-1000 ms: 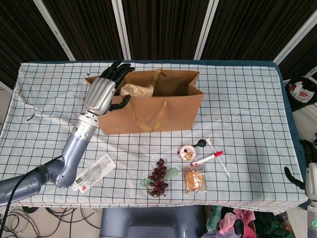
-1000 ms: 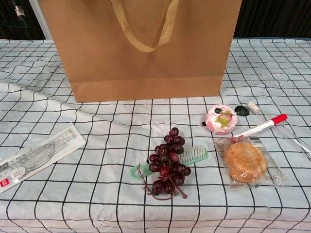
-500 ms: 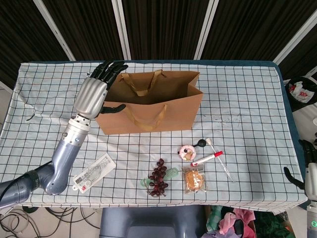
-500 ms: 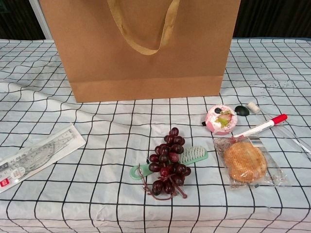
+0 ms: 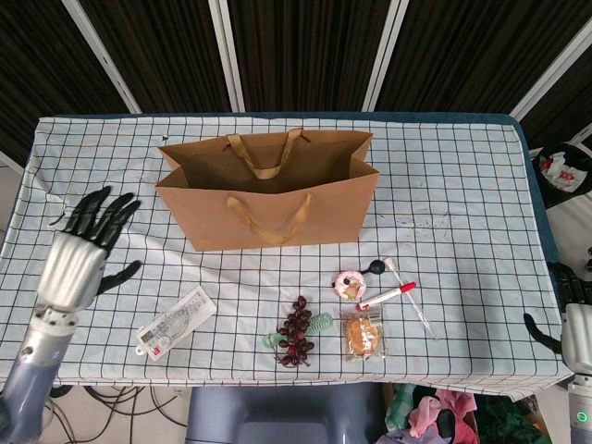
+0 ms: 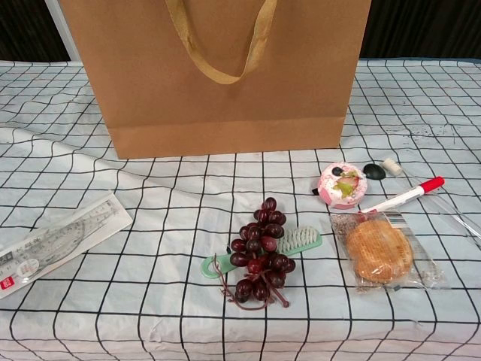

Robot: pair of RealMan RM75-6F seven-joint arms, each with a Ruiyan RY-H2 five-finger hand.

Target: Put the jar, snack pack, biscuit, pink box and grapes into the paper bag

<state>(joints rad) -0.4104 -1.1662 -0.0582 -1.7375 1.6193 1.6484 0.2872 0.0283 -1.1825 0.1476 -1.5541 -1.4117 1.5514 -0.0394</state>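
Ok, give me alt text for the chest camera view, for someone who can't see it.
A brown paper bag stands upright on a checked tablecloth. In front of it lie dark grapes partly on a green brush, a wrapped biscuit, a round pink box, a red-capped pen and a packaged ruler. No hand shows.

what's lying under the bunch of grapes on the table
A green brush lies under the grapes: its bristled head and handle tip stick out at either side. Its middle is covered.
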